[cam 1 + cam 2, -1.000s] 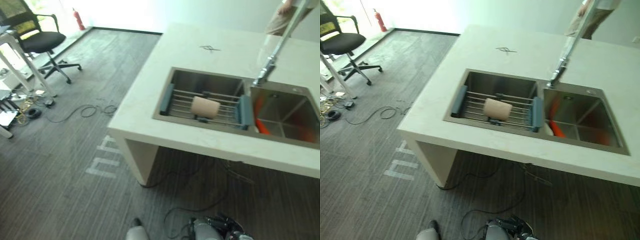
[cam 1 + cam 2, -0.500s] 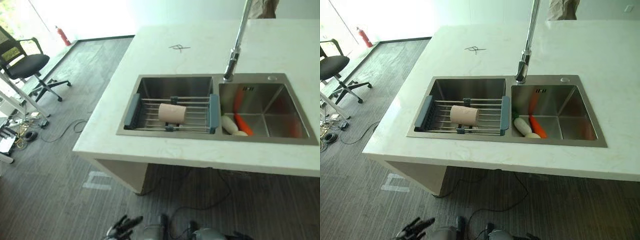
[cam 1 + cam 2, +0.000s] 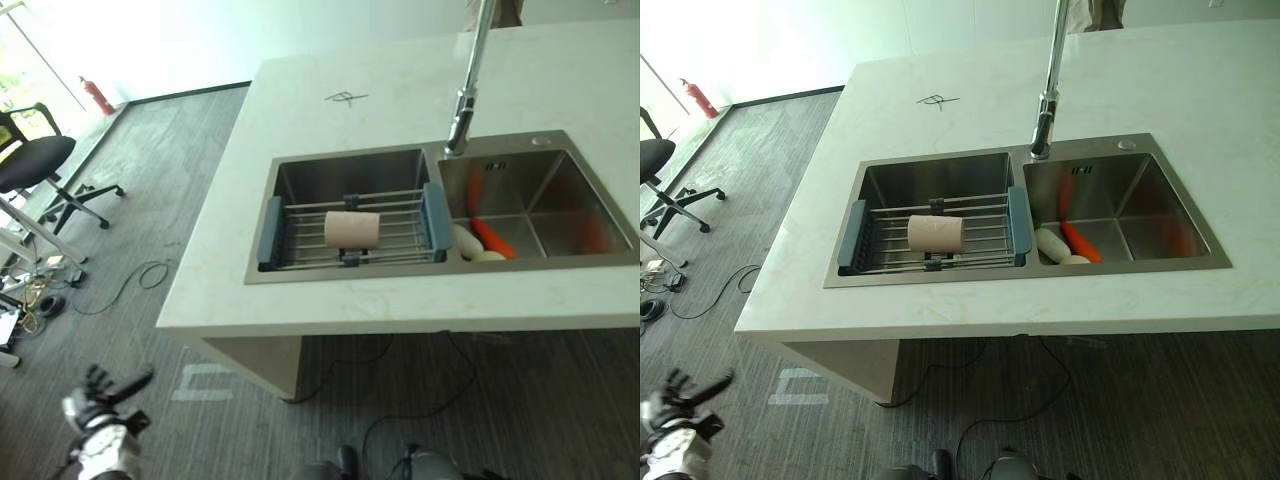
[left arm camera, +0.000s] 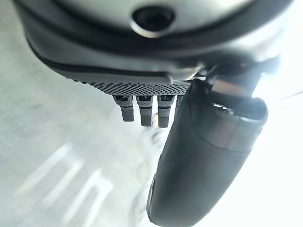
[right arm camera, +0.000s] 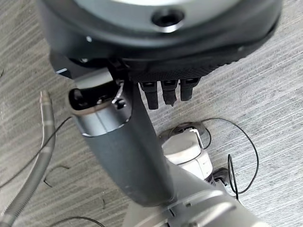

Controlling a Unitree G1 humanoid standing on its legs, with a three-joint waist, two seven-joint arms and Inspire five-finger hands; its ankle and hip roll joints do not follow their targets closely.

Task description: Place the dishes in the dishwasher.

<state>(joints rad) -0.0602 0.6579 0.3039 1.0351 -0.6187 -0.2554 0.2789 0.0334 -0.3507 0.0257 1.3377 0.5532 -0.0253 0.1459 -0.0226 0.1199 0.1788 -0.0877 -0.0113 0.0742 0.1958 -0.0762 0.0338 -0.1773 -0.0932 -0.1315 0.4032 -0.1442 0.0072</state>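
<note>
A beige cup lies on its side on a wire rack with blue-grey ends, set across the left basin of a steel double sink in a white counter. My left hand hangs low over the carpet, well left of and below the counter, with its fingers spread and nothing in it. The left wrist view has the same hand with straight fingers and a bare thumb. My right hand hangs over the grey floor with straight fingers, holding nothing.
A tall faucet stands between the basins. Orange and white things lie in the right basin. An office chair, desk legs and loose cables are at the left. A person stands beyond the counter.
The camera has swung, so the sink now sits more square in the middle. My left hand has come up at the lower left with fingers spread. The cup has stayed on the rack.
</note>
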